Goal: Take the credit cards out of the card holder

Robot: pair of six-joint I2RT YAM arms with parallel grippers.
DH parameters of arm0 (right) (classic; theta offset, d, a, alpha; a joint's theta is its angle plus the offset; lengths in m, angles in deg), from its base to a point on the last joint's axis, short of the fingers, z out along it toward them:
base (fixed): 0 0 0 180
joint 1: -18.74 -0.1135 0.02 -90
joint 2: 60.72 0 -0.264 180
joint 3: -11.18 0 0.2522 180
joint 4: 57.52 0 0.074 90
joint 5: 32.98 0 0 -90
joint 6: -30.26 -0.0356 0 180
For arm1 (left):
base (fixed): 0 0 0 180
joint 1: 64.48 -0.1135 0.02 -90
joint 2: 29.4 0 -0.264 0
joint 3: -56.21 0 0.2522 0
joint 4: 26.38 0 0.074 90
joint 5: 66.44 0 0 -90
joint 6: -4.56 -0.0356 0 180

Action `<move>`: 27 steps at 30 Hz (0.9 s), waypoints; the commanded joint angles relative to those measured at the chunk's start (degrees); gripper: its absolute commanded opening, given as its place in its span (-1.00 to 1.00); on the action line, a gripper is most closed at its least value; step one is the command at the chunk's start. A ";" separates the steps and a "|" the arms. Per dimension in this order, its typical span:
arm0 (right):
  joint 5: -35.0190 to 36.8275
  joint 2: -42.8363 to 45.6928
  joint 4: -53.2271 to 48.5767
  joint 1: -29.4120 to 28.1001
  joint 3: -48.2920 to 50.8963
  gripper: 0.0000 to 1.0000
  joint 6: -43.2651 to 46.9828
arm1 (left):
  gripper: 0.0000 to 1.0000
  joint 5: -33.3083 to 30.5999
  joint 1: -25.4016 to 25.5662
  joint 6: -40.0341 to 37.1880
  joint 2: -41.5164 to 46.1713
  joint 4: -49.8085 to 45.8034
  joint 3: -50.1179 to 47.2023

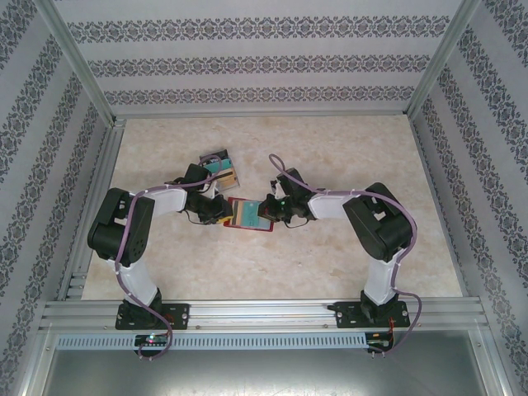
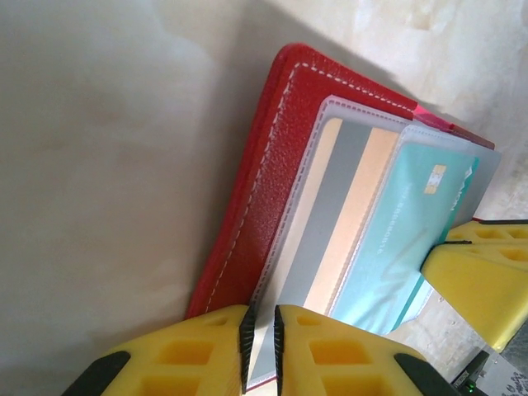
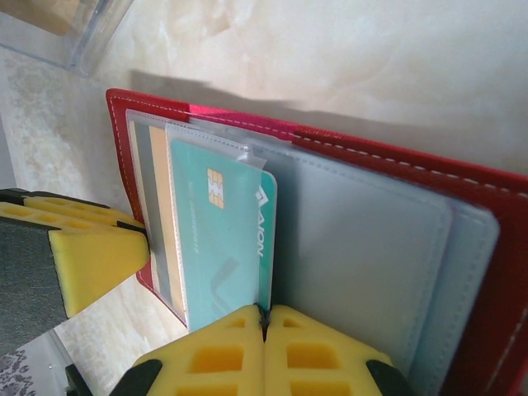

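Observation:
The red card holder [image 1: 250, 217] lies open at the table's middle, between both grippers. Its red leather edge [image 2: 276, 165] and grey-blue inner face [image 3: 363, 247] show in the wrist views. My left gripper [image 2: 261, 342] is part open at the holder's left edge, over the clear sleeve holding a tan and grey card [image 2: 342, 214]. A teal credit card [image 3: 219, 231] with a gold chip sticks partly out of its clear pocket. My right gripper [image 3: 266, 318] is shut on that card's lower corner. From above, the left gripper [image 1: 223, 212] and right gripper [image 1: 269, 208] flank the holder.
A fanned pile of cards [image 1: 224, 174] lies just behind the left gripper, in a small clear container [image 1: 213, 157]. That container's corner [image 3: 58, 29] shows in the right wrist view. Metal frame rails [image 1: 264, 312] and patterned walls enclose the marble-look table [image 1: 346, 264].

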 commanded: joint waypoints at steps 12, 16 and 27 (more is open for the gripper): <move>-1.03 -6.26 0.64 -2.53 -7.25 -0.92 -0.86 | -0.46 -4.30 0.44 -0.54 3.38 -7.91 2.45; -1.05 -6.81 0.43 -2.59 -7.71 -0.65 -0.63 | -0.47 -3.91 0.51 -0.27 3.06 -7.47 2.90; 0.01 -5.48 0.50 -2.47 -6.13 -0.76 -0.54 | -0.50 -2.85 0.61 0.14 2.79 -5.88 3.71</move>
